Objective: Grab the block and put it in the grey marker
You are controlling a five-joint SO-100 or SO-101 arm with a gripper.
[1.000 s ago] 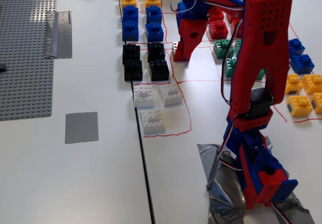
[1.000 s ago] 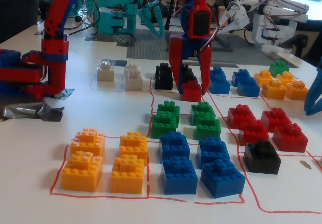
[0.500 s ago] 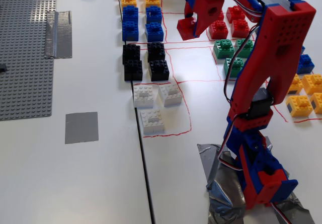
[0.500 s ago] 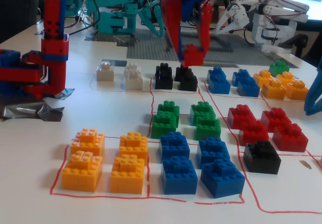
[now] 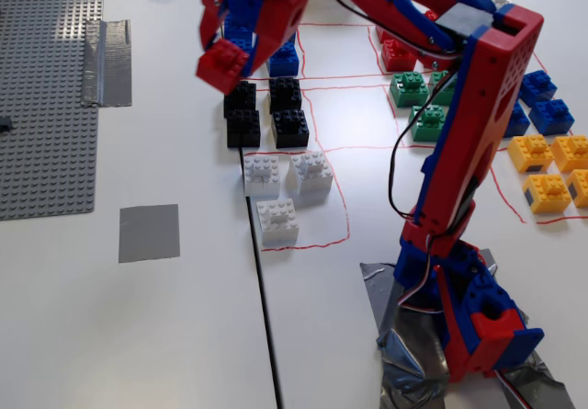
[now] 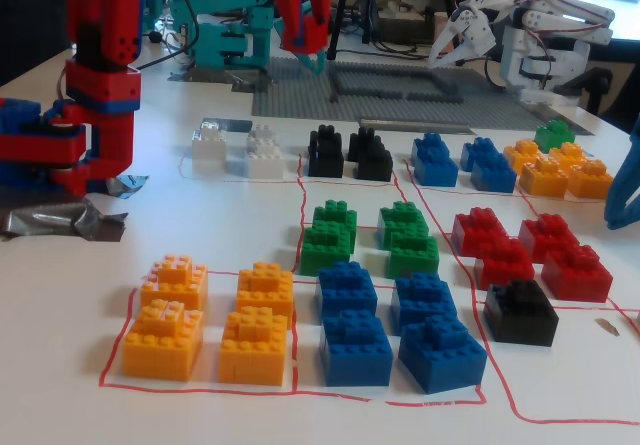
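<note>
Red plastic, studs up, the block (image 5: 221,64) sits clamped in the gripper (image 5: 220,60), lifted clear of the counter (image 5: 184,335) above the black bricks (image 5: 266,113), probably so it passes over the sorted groups without knocking them. The brick tilts slightly in the grip. The grey marker (image 5: 149,232), a flat tape square, lies bare well below and to the left in that fixed view, near the white bricks (image 5: 285,188).

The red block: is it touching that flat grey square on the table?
Apart. In a fixed view, the gripper holds the red block up near the black bricks, while the grey marker lies bare, far below it in the picture.
</note>
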